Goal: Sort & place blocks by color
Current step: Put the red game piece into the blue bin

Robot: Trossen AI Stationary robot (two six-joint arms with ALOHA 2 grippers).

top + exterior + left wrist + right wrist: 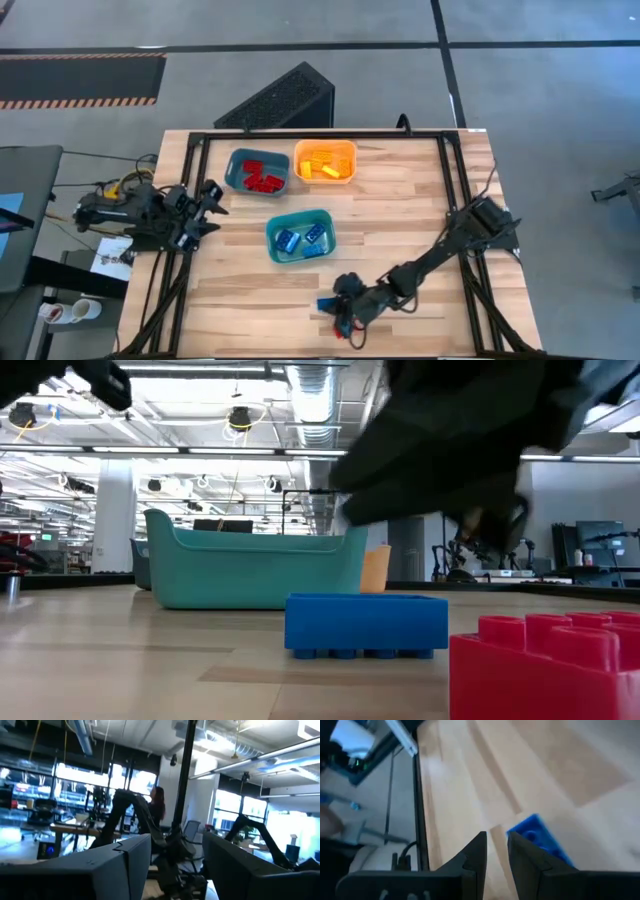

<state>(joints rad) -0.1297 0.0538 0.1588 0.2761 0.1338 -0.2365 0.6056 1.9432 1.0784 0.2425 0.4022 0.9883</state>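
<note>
The pale wooden worktop [400, 210] is framed by dark metal rails. Three rectangular plastic trays are set on it: a blue-grey tray [257, 171] in which red studded bricks [262, 178] are held, an orange tray [325, 161] just beside it in which yellow bricks [322, 168] are held, and a teal tray [300, 237] nearer the front in which blue bricks [302, 239] are held. The left gripper [207, 211] is parked at the worktop's left edge, well apart from the trays; its fingers [120, 870] are seen parted with nothing between them. The right gripper [342, 310] is lowered at the front edge, its fingers [474, 860] nearly closed and empty, just beside a loose blue studded plastic brick [540, 840]. A loose red studded brick [550, 665] is seen close by in the low view.
</note>
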